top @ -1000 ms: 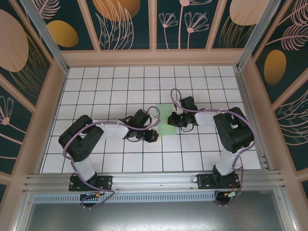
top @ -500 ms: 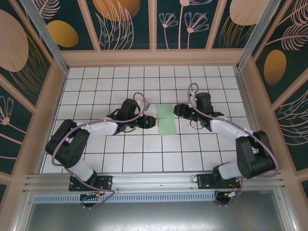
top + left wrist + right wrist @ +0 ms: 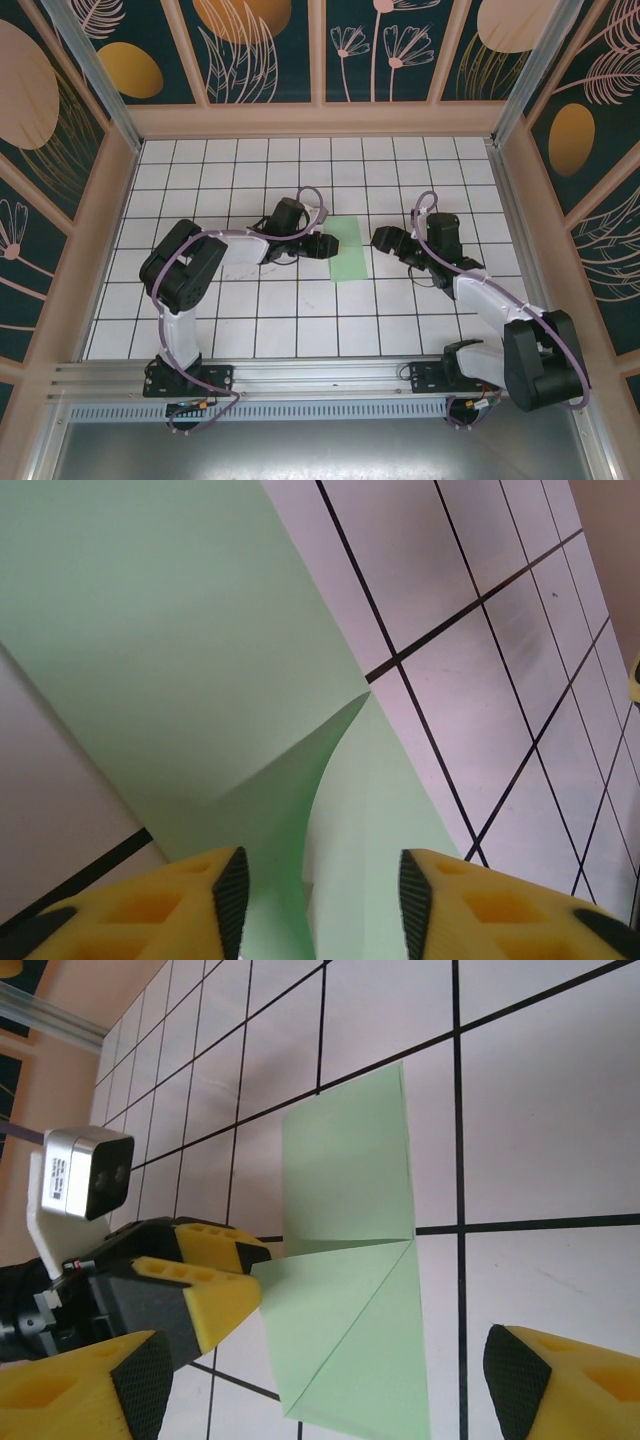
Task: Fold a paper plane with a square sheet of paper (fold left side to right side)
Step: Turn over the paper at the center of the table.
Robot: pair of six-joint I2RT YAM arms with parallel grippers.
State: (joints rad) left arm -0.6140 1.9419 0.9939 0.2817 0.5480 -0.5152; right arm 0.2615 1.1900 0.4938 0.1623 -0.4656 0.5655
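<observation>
The square sheet of paper (image 3: 348, 250) is pale green and lies folded into a tall narrow rectangle on the tiled floor. In the right wrist view the paper (image 3: 350, 1160) shows a diagonal crease and a triangular flap whose left corner is lifted. My left gripper (image 3: 323, 245) is at the paper's left edge. Its jaws (image 3: 315, 890) stand open with the raised flap of the paper (image 3: 180, 630) between them, touching neither pad. My right gripper (image 3: 385, 238) hovers just right of the paper, its jaws (image 3: 330, 1400) wide open and holding nothing. The left gripper (image 3: 200, 1280) shows there at the lifted corner.
White tiles with black grid lines (image 3: 250, 180) cover the floor. Pink wooden walls (image 3: 100, 220) fence it in at the left, right and back. An aluminium rail (image 3: 320, 375) runs along the near edge by the arm bases.
Both grippers were shut at the paper, then opened. The right gripper backed off to the right. The left gripper drew back, then returned to the paper's left edge, around the flap.
</observation>
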